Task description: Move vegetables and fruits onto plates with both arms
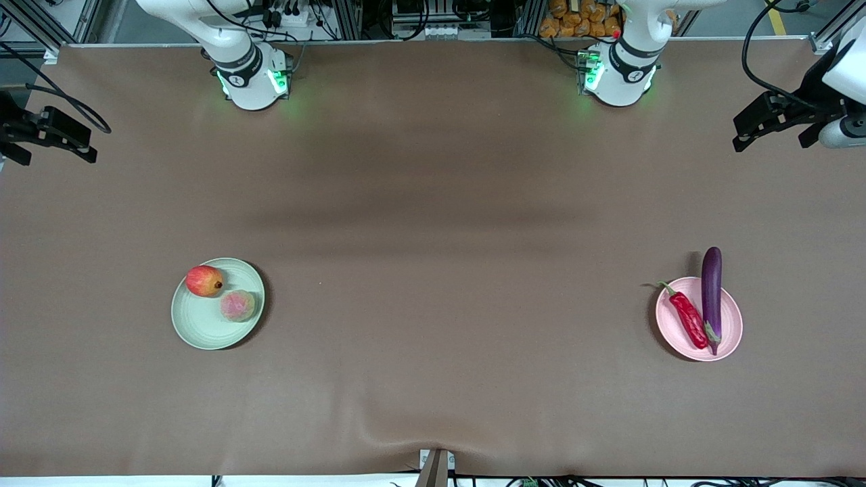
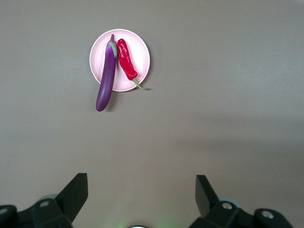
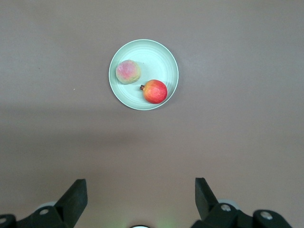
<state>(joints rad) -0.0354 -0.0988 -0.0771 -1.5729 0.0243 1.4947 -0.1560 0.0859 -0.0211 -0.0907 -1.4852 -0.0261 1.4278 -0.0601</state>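
Nothing stands between my tools and the plates; the worktop [image 1: 433, 270] around them is bare brown sheet. Along the edge by my bases runs a metal frame with cables and a heap of orange things [image 1: 582, 19].

The green plate [image 1: 203, 331] lies toward my right arm's end. On it sit the pomegranate [image 1: 204, 281], red shading to yellow with a dark crown end, and the peach [image 1: 237, 306], duller and pinkish, nearer the front camera; the two are close but apart.

The pink plate [image 1: 732, 325] lies toward my left arm's end. The eggplant [image 1: 711, 291], long and glossy purple, lies across it with its rounded end overhanging the rim on the side of my bases. The chili [image 1: 687, 318] rests just beside it, red, its thin green stem reaching past the rim.

My left tool [image 1: 771, 122] hangs over the worktop's left-arm end, fingers spread wide, holding nothing. My right tool [image 1: 51, 135] hangs over the right-arm end, equally wide and empty.

The sheet shows soft shadow bands and a wrinkle at the front edge.
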